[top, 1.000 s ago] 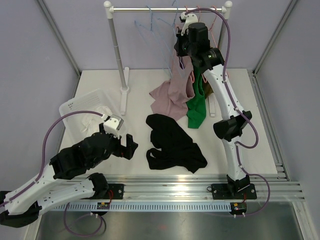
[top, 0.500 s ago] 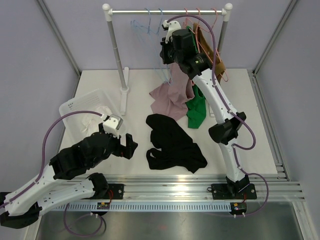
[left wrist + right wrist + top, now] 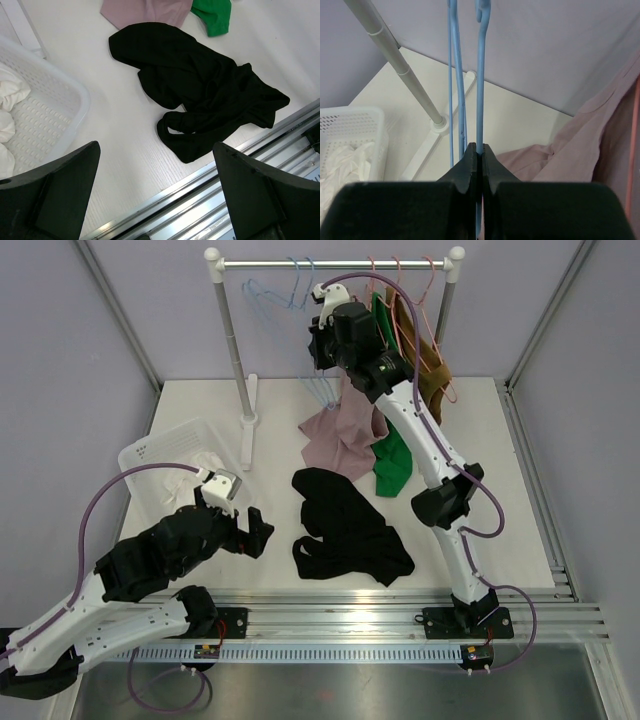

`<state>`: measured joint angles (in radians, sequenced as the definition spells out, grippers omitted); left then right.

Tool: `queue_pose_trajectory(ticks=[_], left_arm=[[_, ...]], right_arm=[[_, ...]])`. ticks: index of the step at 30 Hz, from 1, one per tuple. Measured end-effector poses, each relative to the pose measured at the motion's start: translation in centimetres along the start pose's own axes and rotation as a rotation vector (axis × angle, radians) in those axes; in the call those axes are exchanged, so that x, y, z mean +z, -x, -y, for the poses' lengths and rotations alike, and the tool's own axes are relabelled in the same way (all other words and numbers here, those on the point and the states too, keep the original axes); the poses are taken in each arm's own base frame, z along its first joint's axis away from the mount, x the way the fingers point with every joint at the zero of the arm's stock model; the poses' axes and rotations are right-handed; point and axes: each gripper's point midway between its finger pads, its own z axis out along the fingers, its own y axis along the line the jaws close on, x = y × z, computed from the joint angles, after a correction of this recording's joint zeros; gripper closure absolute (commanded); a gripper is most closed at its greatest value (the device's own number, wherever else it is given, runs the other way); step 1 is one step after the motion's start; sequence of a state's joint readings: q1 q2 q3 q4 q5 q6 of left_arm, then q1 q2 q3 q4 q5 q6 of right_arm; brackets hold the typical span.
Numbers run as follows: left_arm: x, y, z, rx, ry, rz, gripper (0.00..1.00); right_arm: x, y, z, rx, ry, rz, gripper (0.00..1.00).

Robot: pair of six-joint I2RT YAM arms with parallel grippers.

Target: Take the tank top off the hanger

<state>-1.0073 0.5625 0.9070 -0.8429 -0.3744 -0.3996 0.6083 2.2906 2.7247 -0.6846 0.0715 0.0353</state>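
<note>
Right wrist: right fingers (image 3: pixel 469 167) clenched on blue hanger (image 3: pixel 480 80) | mauve tank top (image 3: pixel 580 145) hangs just beside, hem pooled on desk (image 3: pixel 520 470) | left fingers (image 3: pixel 60 195) spread, holding nothing | progress: top likely on its hanger.

The black cloth garment (image 3: pixel 200 95) is matt; the thin blue plastic hanger (image 3: pixel 480 75) smooth and glossy; the white perforated plastic basket (image 3: pixel 55 117) slightly shiny.

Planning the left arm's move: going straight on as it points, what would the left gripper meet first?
Probably the black garment on the table, centred ahead of the open left gripper; depth is unclear.
</note>
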Motion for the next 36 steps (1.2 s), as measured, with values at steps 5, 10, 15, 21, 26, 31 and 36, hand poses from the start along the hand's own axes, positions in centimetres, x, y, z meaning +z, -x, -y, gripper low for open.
queue_pose_trajectory(ticks=[5,10,15,21,26,31,36], left_arm=[[0.0,0.0,0.0,0.000,0.001,0.000,0.01],[0.0,0.0,-0.1,-0.003,0.006,0.001,0.01],[0.1,0.0,-0.2,-0.003,0.014,-0.001,0.01],[1.7,0.0,0.0,-0.027,0.066,-0.045,0.01],[5.1,-0.2,1.8,-0.053,0.074,-0.090,0.01],[9.8,-2.5,5.0,0.002,0.063,-0.197,0.01],[14.5,-5.6,8.0,0.078,0.067,-0.325,0.01]], right_arm=[[0.0,0.2,-0.9,-0.017,0.016,0.010,0.88],[-0.1,0.1,-0.6,-0.050,-0.004,0.008,0.49],[-2.0,0.7,-0.1,-0.079,-0.030,-0.005,0.20],[-9.8,6.7,0.0,-0.077,-0.027,0.101,0.01],[-20.6,11.4,0.2,-0.051,-0.011,0.226,0.01],[-29.0,8.2,1.2,-0.012,-0.008,0.235,0.01],[-33.3,-0.4,2.3,0.057,-0.014,0.143,0.01]])
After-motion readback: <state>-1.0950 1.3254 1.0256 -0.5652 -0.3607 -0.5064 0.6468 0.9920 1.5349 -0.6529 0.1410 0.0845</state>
